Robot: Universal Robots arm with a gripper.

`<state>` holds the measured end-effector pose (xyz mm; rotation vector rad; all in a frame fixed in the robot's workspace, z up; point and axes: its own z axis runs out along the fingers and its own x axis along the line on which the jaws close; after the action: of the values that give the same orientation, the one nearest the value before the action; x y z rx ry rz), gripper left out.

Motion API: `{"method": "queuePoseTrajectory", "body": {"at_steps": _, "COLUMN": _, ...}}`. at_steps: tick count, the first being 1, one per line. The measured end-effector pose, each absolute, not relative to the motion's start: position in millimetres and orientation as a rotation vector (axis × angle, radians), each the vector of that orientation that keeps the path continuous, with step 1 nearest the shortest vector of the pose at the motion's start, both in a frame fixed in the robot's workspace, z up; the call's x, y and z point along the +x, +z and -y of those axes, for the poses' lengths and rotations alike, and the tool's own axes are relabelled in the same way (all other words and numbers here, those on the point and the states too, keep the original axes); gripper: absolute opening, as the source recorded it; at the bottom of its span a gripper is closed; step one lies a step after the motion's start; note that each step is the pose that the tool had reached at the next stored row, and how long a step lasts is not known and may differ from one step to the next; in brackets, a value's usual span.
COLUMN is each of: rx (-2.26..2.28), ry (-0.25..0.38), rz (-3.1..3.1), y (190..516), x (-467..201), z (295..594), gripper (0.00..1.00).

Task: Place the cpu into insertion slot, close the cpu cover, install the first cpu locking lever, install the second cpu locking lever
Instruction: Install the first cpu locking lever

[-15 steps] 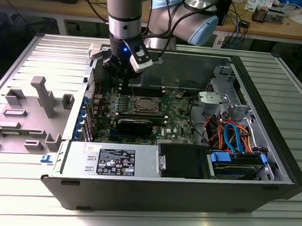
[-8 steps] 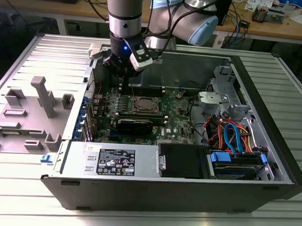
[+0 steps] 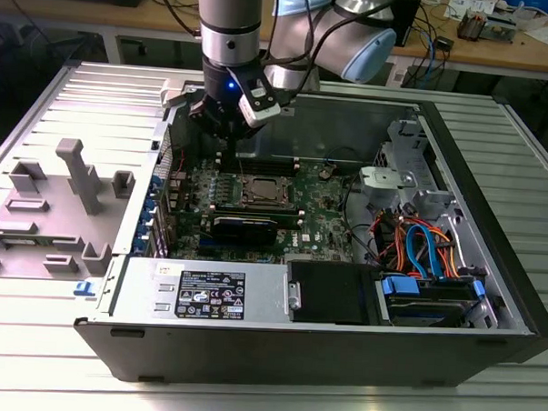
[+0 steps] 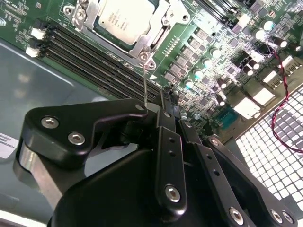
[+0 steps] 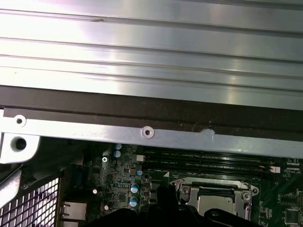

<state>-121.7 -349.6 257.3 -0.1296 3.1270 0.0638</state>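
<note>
The cpu (image 4: 124,19) lies flat in the insertion slot (image 3: 262,191) on the green motherboard, its silver top showing through the window of the cpu cover (image 4: 158,35), which lies down over it. One thin wire locking lever (image 4: 144,82) rises from the socket's corner screw to my gripper (image 4: 169,97). The black fingers (image 4: 164,137) are pressed together, and the lever's end rests against the side of the gripper rather than between them. In the exterior view my gripper (image 3: 224,141) hangs over the board just behind the socket. The cpu cover (image 5: 214,191) also shows in the first wrist view.
Black memory slots (image 4: 90,56) run beside the socket. The open case holds a power supply (image 3: 206,298) at the front and a cable-filled drive cage (image 3: 422,253) on the exterior view's right. A grey fixture (image 3: 75,174) stands outside on the left. A case rail (image 5: 147,135) runs close by.
</note>
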Motion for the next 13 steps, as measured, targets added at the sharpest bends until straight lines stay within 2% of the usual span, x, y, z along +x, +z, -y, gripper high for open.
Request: {"method": "queuePoseTrajectory", "body": {"at_steps": 13, "rx": -0.130, "ry": 0.063, "rz": -3.130, "y": 256, "x": -95, "z": 350, "gripper": 0.11}}
